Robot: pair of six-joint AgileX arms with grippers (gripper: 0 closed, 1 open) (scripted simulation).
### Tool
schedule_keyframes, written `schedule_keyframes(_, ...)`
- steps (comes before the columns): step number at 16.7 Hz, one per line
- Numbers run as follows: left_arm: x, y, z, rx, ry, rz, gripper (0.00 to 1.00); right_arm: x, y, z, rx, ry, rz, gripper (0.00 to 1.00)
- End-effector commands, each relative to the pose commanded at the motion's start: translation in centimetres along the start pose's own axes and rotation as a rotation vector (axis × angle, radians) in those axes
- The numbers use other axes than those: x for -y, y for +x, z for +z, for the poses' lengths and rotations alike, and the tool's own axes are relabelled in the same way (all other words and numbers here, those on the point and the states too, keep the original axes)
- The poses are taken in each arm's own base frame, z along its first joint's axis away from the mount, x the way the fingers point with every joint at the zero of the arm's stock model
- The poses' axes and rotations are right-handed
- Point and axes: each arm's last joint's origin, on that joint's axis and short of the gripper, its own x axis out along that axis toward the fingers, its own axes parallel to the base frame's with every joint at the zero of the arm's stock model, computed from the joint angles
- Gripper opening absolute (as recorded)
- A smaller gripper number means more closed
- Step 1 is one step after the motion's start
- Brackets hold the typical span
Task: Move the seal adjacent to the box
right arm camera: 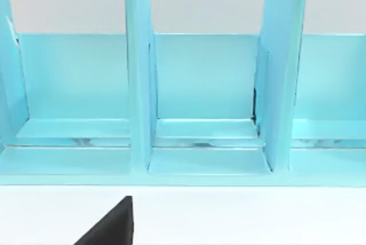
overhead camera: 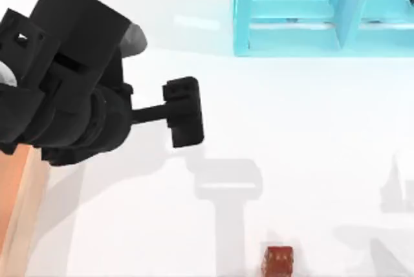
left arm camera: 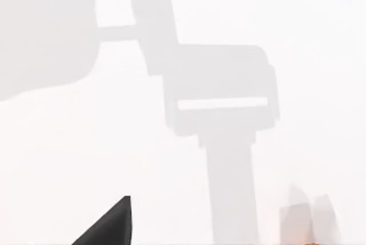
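Start at the left: the box [overhead camera: 16, 206] sits under and just in front of your left arm, and you see its pale rim and orange floor at the table's left edge, most of it hidden by the arm. Your left gripper [overhead camera: 183, 112] hangs high over the table [overhead camera: 310, 134], well up from the surface and far from the seal; you cannot tell from here whether its fingers are parted or closed. The seal [overhead camera: 279, 261] lies off to the gripper's right and nearer the table's front edge, well apart from both the box and the gripper. Judge it as a small, stiff, light block with a glossy skin, so it will likely slip if you pinch it near a corner; take it across two flat opposite faces, low and centred. It is much smaller than the gripper, so come down squarely. Between the seal and the box the table is bare white, which gives you open room to carry it across. Mind the front edge close beside the seal, and the box rim when you set down. The shelf [overhead camera: 310, 11] stands at the far side, to the gripper's right, well out of that path. Your right arm is parked facing the shelf.
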Motion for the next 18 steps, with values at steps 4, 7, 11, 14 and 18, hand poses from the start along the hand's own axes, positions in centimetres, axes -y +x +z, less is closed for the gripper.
schedule_keyframes(4,8.2,5.6,-0.6,-0.283,-0.015,0.153,1.0,0.0,0.0,0.0,0.0,0.0,0.0,1.0)
schedule_keyframes(7,12.9,9.1,-3.2,-0.406,-0.006,0.277,1.0,0.0,0.0,0.0,0.0,0.0,0.0,1.0)
schedule_keyframes(11,15.9,11.6,-6.2,-0.475,0.009,0.383,1.0,0.0,0.0,0.0,0.0,0.0,0.0,1.0)
schedule_keyframes(14,16.2,11.8,-6.6,-0.481,0.011,0.395,1.0,0.0,0.0,0.0,0.0,0.0,0.0,1.0)
schedule_keyframes(18,16.0,11.9,-6.5,-0.48,0.009,0.395,1.0,0.0,0.0,0.0,0.0,0.0,0.0,1.0)
